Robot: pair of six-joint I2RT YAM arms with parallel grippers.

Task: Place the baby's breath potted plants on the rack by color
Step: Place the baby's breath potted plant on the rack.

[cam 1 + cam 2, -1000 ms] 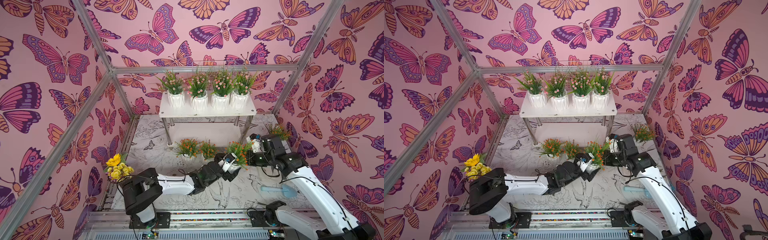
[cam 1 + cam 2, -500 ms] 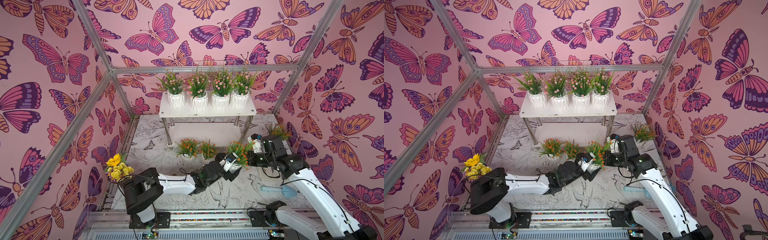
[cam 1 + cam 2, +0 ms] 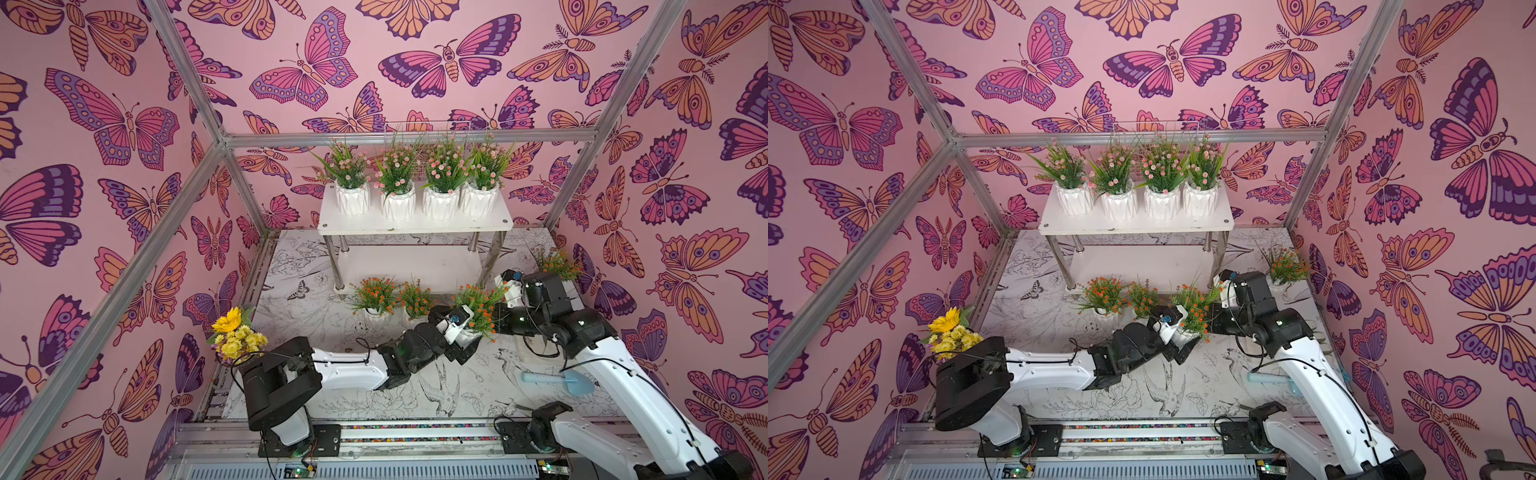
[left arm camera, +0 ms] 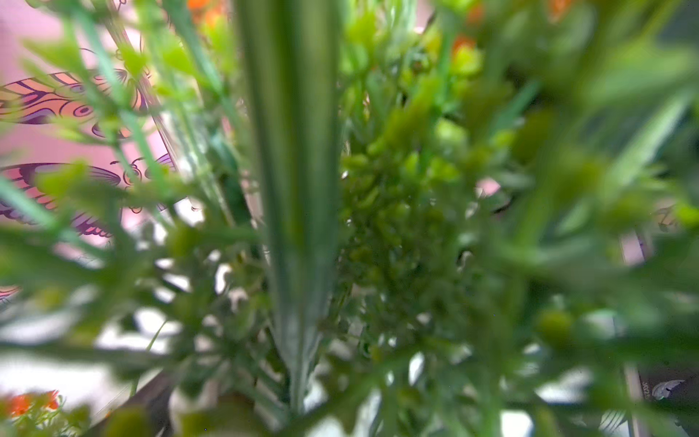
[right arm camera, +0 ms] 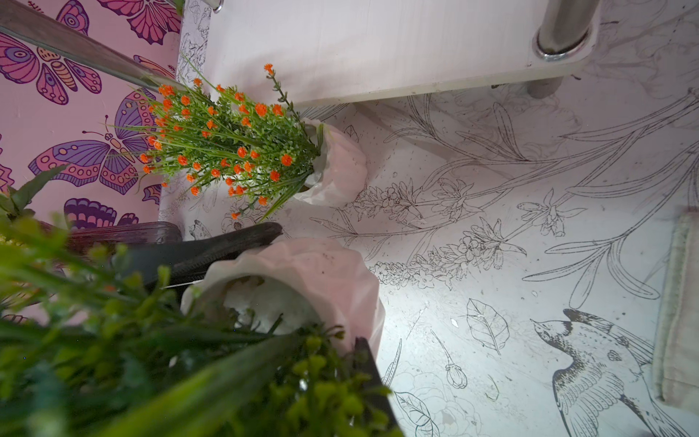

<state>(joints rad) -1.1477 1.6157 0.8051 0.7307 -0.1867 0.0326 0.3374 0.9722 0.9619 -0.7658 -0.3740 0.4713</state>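
The right claw grips the orange plant (left claw open around its pot), with the rack's low shelf just behind.

The pots look smooth ceramic, rack legs shiny metal.

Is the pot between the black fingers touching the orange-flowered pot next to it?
Apart. The right wrist view shows bare printed mat between the pot between the fingers and the neighbouring orange-flowered pot.
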